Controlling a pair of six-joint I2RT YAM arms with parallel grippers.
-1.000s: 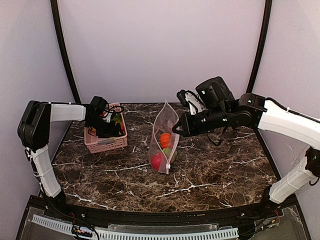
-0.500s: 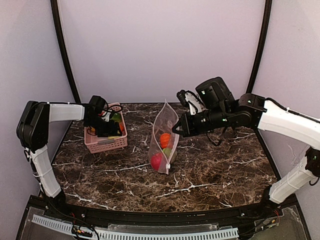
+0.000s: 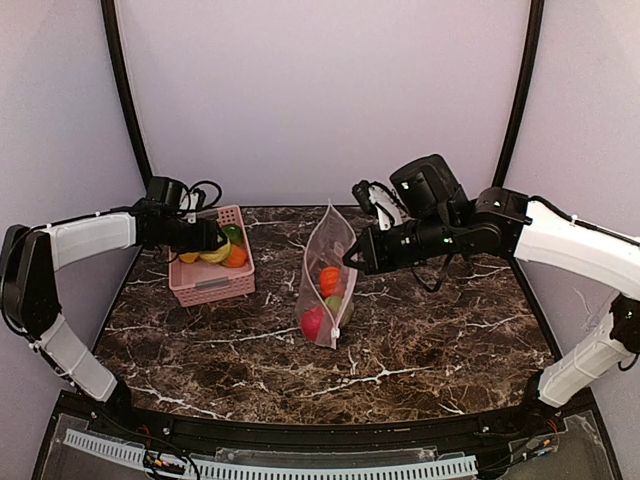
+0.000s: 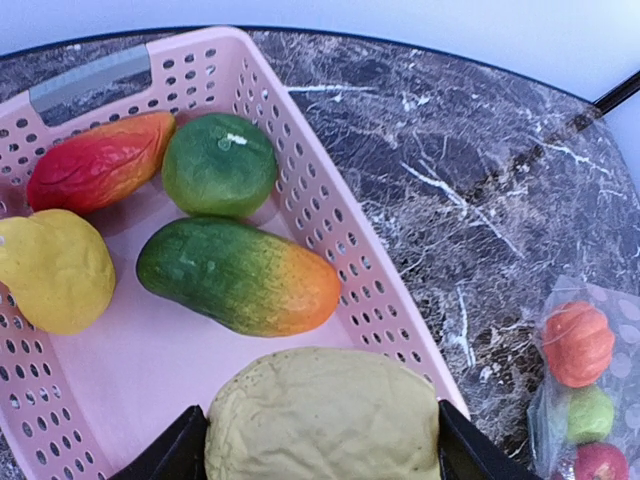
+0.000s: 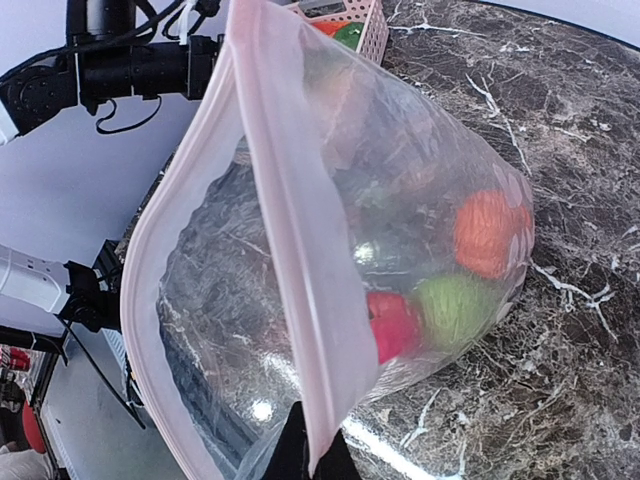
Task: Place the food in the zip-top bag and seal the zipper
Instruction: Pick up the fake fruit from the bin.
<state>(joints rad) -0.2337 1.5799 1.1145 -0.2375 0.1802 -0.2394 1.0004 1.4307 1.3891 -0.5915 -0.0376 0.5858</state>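
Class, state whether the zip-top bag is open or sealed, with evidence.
Open: on the zip-top bag, the two zipper strips bow apart, leaving a wide gap.

Dark marble-patterned table (image 3: 400,350), pink slotted basket (image 3: 210,288) at its far left, zip-top bag (image 3: 322,255) standing mid-table

The left pincer (image 3: 212,242) has come up out of the pink basket (image 3: 205,290) and now hangs above it with a yellow fruit (image 4: 325,415) clamped between its fingers. The left arm has swung outward to the left, uncovering the fruit left in the basket.
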